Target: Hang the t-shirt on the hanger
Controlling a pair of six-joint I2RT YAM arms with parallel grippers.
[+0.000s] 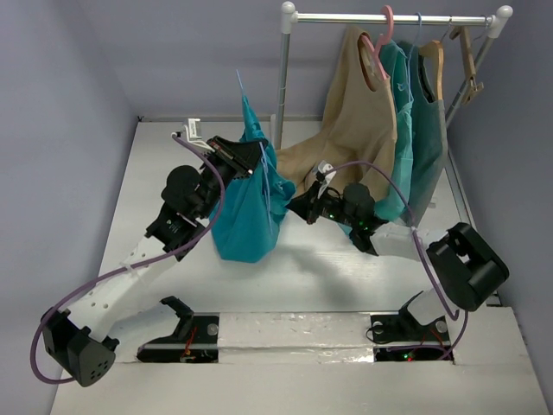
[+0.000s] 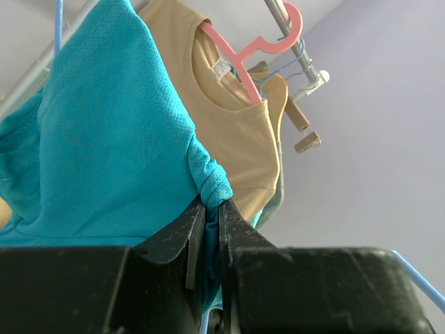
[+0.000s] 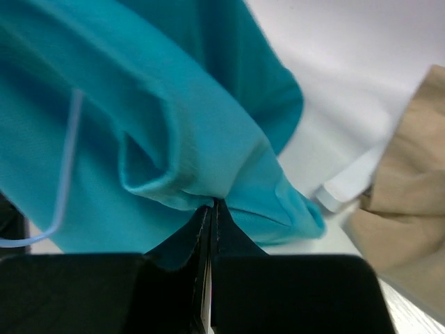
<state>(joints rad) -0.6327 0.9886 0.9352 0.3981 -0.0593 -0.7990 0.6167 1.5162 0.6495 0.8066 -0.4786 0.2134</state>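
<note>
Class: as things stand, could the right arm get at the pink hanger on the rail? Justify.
Probably not freely: the right hand is shut on a fold of the t-shirt, so reaching the pink hanger would mean letting go first.

Left arm [image 1: 117, 290] and right arm [image 1: 462, 264]: black joints, white links, looped purple cable [image 1: 86, 290], black wedge-shaped fingers [image 2: 174, 236].

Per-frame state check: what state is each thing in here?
left gripper: shut on t-shirt.
right gripper: shut on t-shirt.
t-shirt: bunched, held up between both.
hanger: hook above the t-shirt, not on the rail.
beige shirt: hanging on the rail.
teal tops: hanging on the rail.
</note>
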